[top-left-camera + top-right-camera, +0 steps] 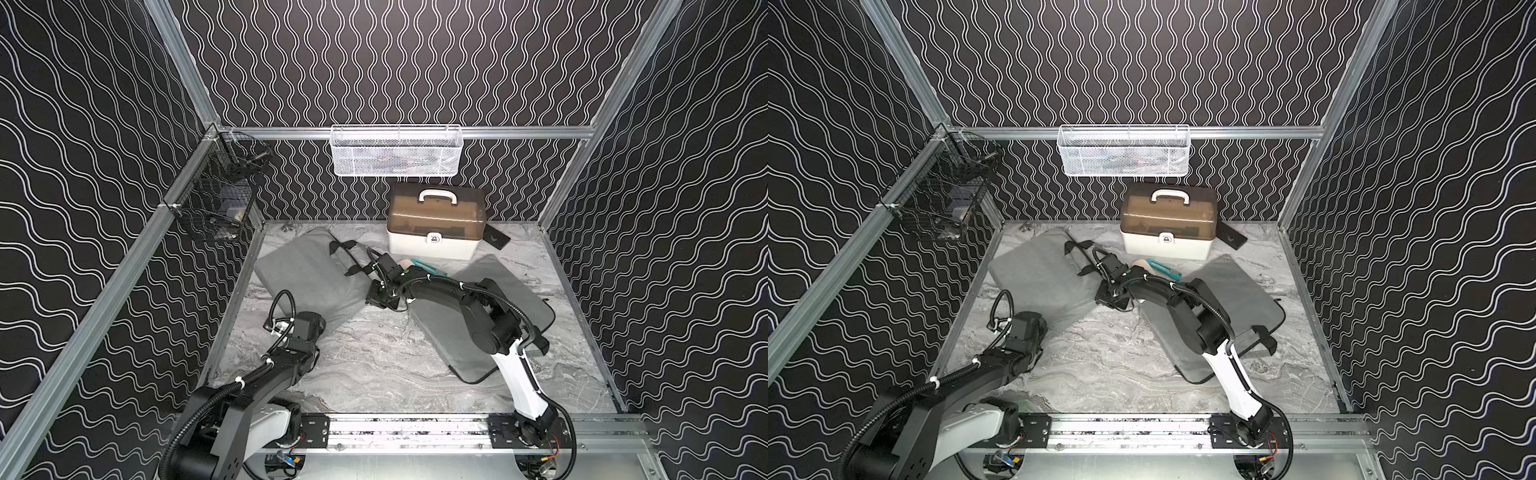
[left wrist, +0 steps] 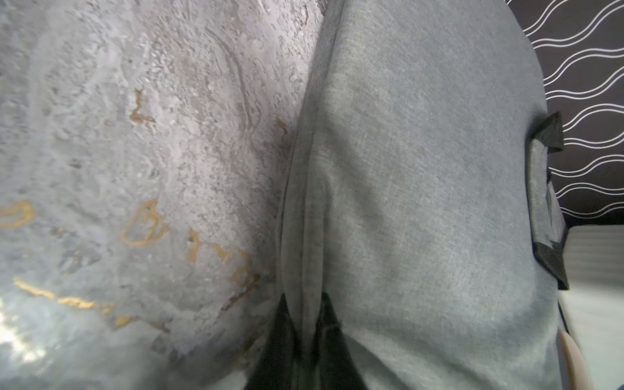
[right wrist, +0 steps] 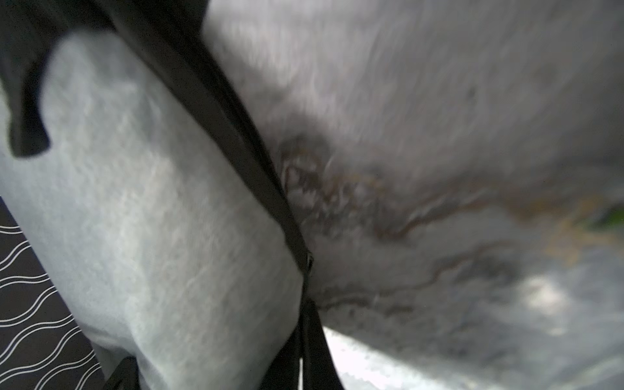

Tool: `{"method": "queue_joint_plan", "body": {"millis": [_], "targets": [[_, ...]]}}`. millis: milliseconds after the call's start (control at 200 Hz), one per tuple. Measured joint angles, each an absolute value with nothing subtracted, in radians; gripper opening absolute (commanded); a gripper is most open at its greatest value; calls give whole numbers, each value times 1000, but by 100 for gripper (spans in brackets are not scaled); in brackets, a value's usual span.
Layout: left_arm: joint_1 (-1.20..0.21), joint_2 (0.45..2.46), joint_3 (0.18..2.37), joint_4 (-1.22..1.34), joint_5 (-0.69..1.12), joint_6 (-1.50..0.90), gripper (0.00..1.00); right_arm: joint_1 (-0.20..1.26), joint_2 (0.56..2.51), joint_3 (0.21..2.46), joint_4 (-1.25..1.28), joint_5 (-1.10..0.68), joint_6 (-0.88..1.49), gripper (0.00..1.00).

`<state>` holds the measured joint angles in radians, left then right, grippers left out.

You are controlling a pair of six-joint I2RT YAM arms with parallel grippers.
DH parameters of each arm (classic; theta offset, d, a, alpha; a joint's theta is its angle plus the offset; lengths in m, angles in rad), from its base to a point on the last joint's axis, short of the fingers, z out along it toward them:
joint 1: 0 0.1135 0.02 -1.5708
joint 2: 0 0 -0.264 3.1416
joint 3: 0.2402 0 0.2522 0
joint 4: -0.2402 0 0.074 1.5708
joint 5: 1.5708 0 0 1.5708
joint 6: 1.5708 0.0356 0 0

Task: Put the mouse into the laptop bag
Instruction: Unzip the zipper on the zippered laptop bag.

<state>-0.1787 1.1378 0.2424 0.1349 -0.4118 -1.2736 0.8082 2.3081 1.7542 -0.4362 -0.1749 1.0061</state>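
1. You are working on the opening step. Both arms are gripping the grey fabric laptop bag [image 1: 307, 270] lying centre-left in both top views, apparently to part its mouth.
2. The mouse, seemingly the pale beige rounded object [image 1: 404, 263], is lying outside the bag, just right of it near frame centre.
3. The left gripper [image 2: 305, 299] is pinching almost closed on the bag's folded seam, low in the left wrist view.
4. The right gripper [image 3: 307, 324] is clamping fully closed, apparently on the black band [image 3: 236, 135] edging the bag, though blur is hiding the exact contact.
5. Next, you are likely needing to pull the two edges apart, then free one arm for the mouse.
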Motion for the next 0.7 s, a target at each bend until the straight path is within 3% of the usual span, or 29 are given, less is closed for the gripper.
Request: {"method": "queue_joint_plan", "body": {"millis": [185, 475, 700], "targets": [[-183, 1122, 235, 134, -418, -1286, 0, 818, 2284, 1736, -476, -179, 1100, 0], [-189, 925, 254, -112, -424, -1293, 0, 760, 2284, 1748, -579, -241, 1108, 0], [-190, 950, 309, -198, -422, -1280, 0, 758, 2243, 1718, -614, -244, 1111, 0]]}}
